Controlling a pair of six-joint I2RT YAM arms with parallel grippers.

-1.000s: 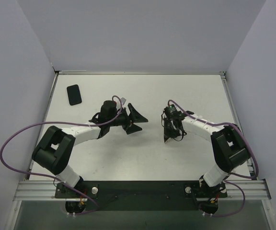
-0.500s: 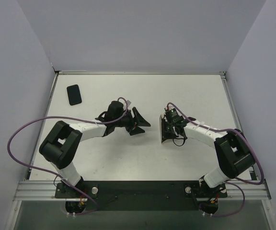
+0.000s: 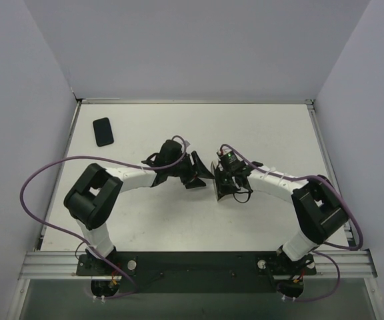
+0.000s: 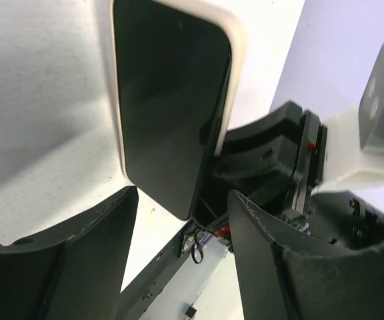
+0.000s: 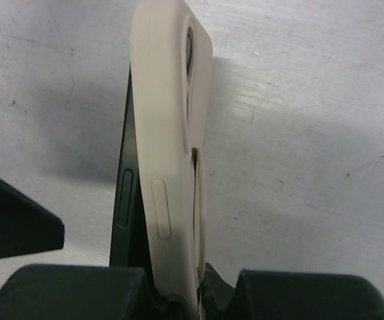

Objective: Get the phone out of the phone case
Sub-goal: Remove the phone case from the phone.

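Right claw [image 5: 179, 297] clamping case [image 5: 169, 133], phone [image 4: 169, 113] partly inside

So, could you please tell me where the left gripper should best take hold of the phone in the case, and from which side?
The bare end nearest the open left gripper, I think: the phone sits clear of the case rim there. Come end-on, pinching screen and back, while the right gripper holds the case.

- White table [image 3: 179, 220], scuffed in places, with pale walls on three sides.
- A flat black rectangle [image 3: 103, 131] lies near its far left corner.
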